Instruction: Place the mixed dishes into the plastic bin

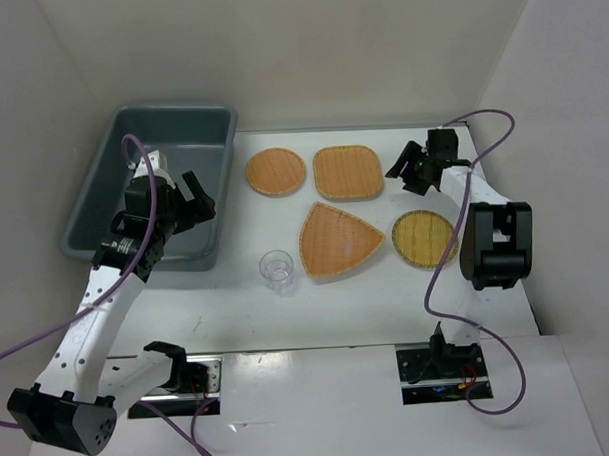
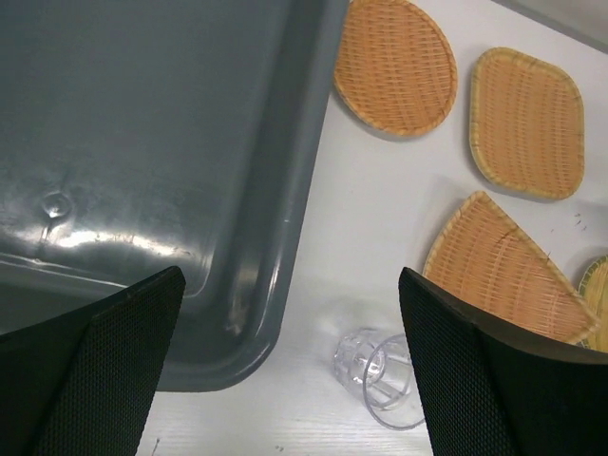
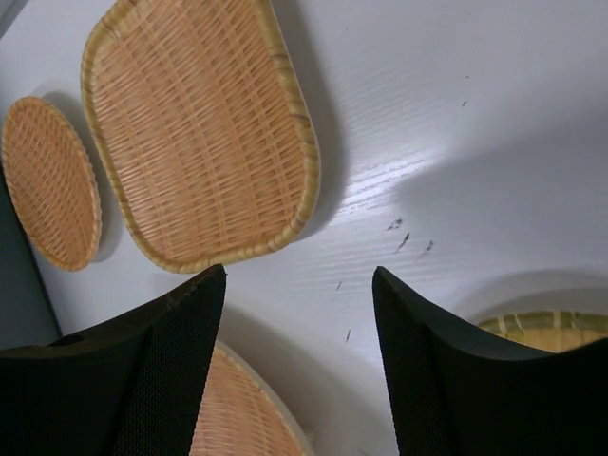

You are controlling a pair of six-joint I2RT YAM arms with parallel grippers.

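While left gripper gapes empty over plastic bin, right gripper hangs parted, empty. Rounded-square tray: just beside it, leftward.

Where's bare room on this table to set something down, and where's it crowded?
Bare: the white table strip from the clear plastic cup to the near edge, and the floor of the large grey plastic bin. Crowded: the round orange woven tray, rounded-square tray, rounded-triangle tray and yellower round tray lie close, narrow gaps.
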